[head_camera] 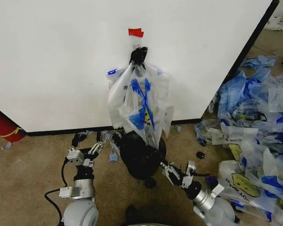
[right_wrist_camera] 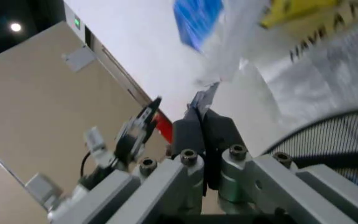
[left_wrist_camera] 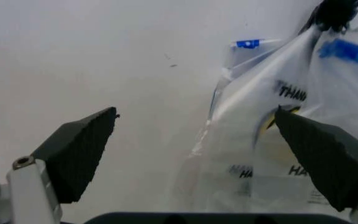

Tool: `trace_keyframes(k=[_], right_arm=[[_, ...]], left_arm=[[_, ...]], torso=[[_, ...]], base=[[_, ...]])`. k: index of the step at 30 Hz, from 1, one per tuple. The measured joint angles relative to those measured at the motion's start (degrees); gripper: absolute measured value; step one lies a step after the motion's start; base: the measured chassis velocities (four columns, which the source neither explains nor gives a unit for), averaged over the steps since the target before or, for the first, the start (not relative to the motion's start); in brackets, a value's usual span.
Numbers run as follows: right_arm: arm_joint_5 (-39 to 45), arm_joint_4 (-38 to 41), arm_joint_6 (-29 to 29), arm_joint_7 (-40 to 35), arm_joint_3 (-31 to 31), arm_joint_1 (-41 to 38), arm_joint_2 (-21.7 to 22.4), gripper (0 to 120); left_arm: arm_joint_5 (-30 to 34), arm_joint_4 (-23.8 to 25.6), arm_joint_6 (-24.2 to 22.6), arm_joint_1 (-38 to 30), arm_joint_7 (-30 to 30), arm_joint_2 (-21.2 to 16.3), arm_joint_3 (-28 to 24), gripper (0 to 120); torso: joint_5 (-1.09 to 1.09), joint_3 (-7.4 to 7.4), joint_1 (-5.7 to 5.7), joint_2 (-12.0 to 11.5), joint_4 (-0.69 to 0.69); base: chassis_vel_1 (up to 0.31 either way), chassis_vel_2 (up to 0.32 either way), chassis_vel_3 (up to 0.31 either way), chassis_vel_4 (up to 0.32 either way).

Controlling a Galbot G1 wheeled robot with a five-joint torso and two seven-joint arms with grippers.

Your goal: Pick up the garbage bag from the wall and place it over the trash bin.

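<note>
The garbage bag [head_camera: 139, 101], translucent white with blue edges and a yellow face, hangs on the wall [head_camera: 52, 61] from a black clip [head_camera: 138, 55] just under a red tape piece [head_camera: 136, 32]. Directly below it the black mesh trash bin [head_camera: 140, 157] stands on the floor. My left gripper [head_camera: 87, 149] is open, low and left of the bin. In the left wrist view its fingers [left_wrist_camera: 79, 154] stand wide apart facing the wall [left_wrist_camera: 104, 56], with the bag [left_wrist_camera: 253, 140] off to one side. My right gripper [head_camera: 166, 168] is shut beside the bin's right rim, below the bag; its fingers [right_wrist_camera: 188, 133] press together by the bin [right_wrist_camera: 334, 140].
A big heap of blue-and-white bags [head_camera: 254, 122] covers the floor on the right. A red cylinder [head_camera: 4, 125] leans at the wall's lower left. Small plastic scraps [head_camera: 112, 155] and a black lump [head_camera: 200, 154] lie near the bin. The wall's black edge [head_camera: 250, 42] runs diagonally at right.
</note>
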State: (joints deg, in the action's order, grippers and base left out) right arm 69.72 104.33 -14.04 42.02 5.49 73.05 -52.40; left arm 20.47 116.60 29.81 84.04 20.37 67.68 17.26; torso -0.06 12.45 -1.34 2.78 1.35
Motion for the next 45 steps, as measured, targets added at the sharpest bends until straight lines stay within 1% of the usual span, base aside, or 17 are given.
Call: trace_keyframes(k=[6, 12, 14, 16, 19, 20, 23, 25, 27, 31, 33, 34, 35, 37, 38, 41, 45], right_arm=[[1.7, -0.8, 0.5, -1.2, -0.1, -3.7, -0.6, 0], [2.6, -2.7, 0.8, -1.7, -0.6, -6.8, -2.1, 0], [2.7, -3.9, 0.9, -1.9, -0.8, -8.2, -3.3, 0], [2.7, -4.5, 1.1, -1.9, -0.8, -8.8, -3.9, 0], [2.5, -5.5, 1.1, -2.0, -1.3, -9.4, -5.0, 0], [2.5, -5.5, 1.1, -2.0, -1.3, -9.4, -5.0, 0], [1.7, -6.0, 1.1, -2.0, -1.6, -9.5, -5.6, 0], [1.3, -6.1, 1.2, -1.9, -1.7, -9.4, -5.8, 0], [1.2, -6.1, 1.2, -1.8, -1.7, -9.4, -5.8, 0], [0.8, -6.3, 1.3, -1.7, -1.9, -9.3, -5.9, 0], [0.6, -6.4, 1.3, -1.7, -2.0, -9.2, -5.9, 0], [0.6, -6.4, 1.3, -1.7, -2.0, -9.2, -5.9, 0], [0.3, -6.4, 1.3, -1.6, -2.0, -9.0, -5.9, 0], [-0.1, -6.5, 1.3, -1.4, -1.8, -8.2, -5.9, 0], [-0.3, -6.5, 1.2, -1.3, -1.7, -7.9, -5.9, 0], [-0.5, -6.5, 1.2, -1.1, -1.3, -7.4, -5.8, 0], [-0.6, -6.4, 1.1, -0.7, -0.4, -6.7, -5.2, 0]], left_arm=[[0.6, 1.9, -0.1, 0.2, -0.9, -0.5, -0.6, 100], [3.1, 4.5, -1.6, -0.6, -2.0, -2.7, -3.8, 100], [5.0, 4.6, -2.4, -3.0, -2.7, -5.9, -6.4, 100], [7.4, 4.6, -3.1, -4.9, -2.7, -8.8, -7.7, 100], [13.0, 4.3, -4.2, -9.6, -2.6, -15.5, -10.6, 100], [13.0, 4.3, -4.2, -9.6, -2.6, -15.5, -10.6, 100], [16.6, 3.2, -4.6, -15.3, -2.1, -20.1, -12.7, 100], [18.6, 2.4, -4.7, -19.0, -1.9, -21.8, -14.3, 100], [19.6, 2.1, -4.7, -20.9, -1.9, -22.6, -15.0, 100], [25.1, 1.3, -5.6, -30.4, -1.7, -25.8, -19.7, 100], [27.1, 1.3, -6.4, -33.3, -1.7, -26.5, -21.2, 100], [27.1, 1.3, -6.4, -33.3, -1.7, -26.5, -21.2, 100], [28.7, 1.5, -7.1, -35.8, -1.7, -26.8, -22.8, 100], [30.9, 2.3, -8.6, -39.2, -1.7, -27.1, -25.1, 100], [31.9, 3.0, -9.6, -40.0, -1.8, -27.2, -25.8, 100], [33.8, 4.1, -11.0, -41.2, -2.1, -27.8, -27.5, 100], [36.2, 5.5, -12.3, -45.8, -3.3, -28.7, -32.3, 100]], torso=[[0.00, 0.00, 0.00, 0.0, 0.00], [0.01, 0.00, 0.00, 0.0, 0.00], [-0.01, 0.00, 0.00, 0.0, -0.02], [-0.02, 0.00, 0.00, 0.0, 0.01], [-0.01, 0.01, 0.00, 0.0, 0.00], [-0.01, 0.01, 0.00, 0.0, 0.00], [0.01, 0.01, 0.00, 0.0, 0.00], [-0.02, 0.01, 0.00, 0.0, 0.00], [-0.02, 0.01, 0.00, 0.0, 0.00], [-0.01, 0.01, -0.01, 0.0, 0.02], [0.00, 0.01, -0.01, 0.0, 0.01], [0.00, 0.01, -0.01, 0.0, 0.01], [0.02, 0.01, -0.01, 0.0, -0.01], [-0.01, 0.01, -0.01, 0.0, 0.02], [0.03, 0.01, -0.01, 0.0, 0.02], [-0.01, 0.00, 0.00, 0.0, 0.00], [0.00, 0.00, 0.00, 0.0, 0.01]], base=[[0.000, 0.000, 0.000, 0.000], [0.000, 0.000, 0.000, 0.000], [0.000, 0.000, 0.000, 0.000], [0.000, 0.000, 0.000, 0.000], [0.000, 0.000, 0.000, 0.000], [0.000, 0.000, 0.000, 0.000], [0.000, 0.000, 0.000, 0.000], [0.000, 0.000, 0.000, 0.000], [0.000, 0.000, 0.000, 0.000], [0.000, 0.000, 0.000, 0.000], [0.000, 0.000, 0.000, 0.000], [0.000, 0.000, 0.000, 0.000], [0.000, 0.000, 0.000, 0.000], [0.000, 0.000, 0.000, 0.000], [0.000, 0.000, 0.000, 0.000], [0.000, 0.000, 0.000, 0.000], [0.000, 0.000, 0.000, 0.000]])
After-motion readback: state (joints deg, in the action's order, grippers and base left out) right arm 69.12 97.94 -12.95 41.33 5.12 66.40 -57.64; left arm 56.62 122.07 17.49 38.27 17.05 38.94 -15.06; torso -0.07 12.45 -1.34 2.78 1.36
